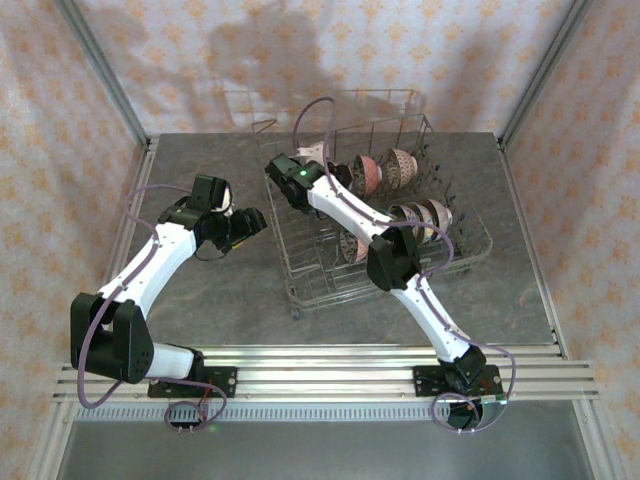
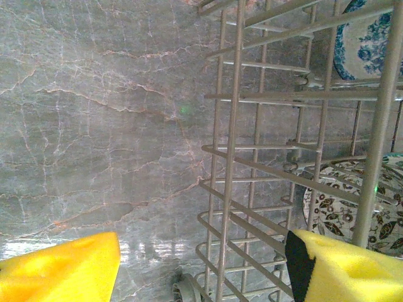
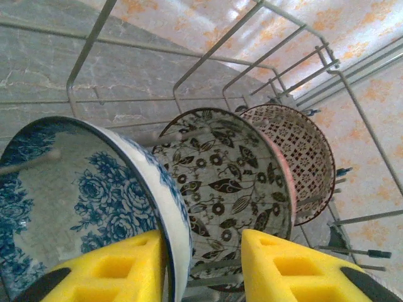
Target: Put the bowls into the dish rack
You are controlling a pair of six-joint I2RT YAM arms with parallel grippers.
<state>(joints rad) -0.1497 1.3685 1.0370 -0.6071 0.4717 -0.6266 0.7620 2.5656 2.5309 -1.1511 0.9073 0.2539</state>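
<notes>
Down at the far left corner of the dish rack, the right gripper sits astride the rim of a blue-and-white bowl. One yellow pad is on the bowl's inner side and the other on its outer side, and a gap shows between the outer pad and the rim, so the fingers are apart and not clamped on it. That bowl stands on edge among the wires, so the step in hand reads as the let-go after a placement. For the next move, I judge, the arm must lift straight off the rim without tipping the bowl, and keep off the dark leaf-patterned bowl just behind it. Beside the rack's left wall, the left gripper hovers over the grey table, its fingers wide apart with nothing between them. By count there are two arms, two grippers and one rack. The right wrist view gives three bowls in a row: the blue-and-white one, the leaf-patterned one and a pink lattice bowl beyond. From overhead I make out about seven bowls on edge across the rack, some likely the same ones. The right arm lies over part of the rack, so the full tally is unsure. Every bowl I can find stands inside the rack, which suggests the loading is near its end.
</notes>
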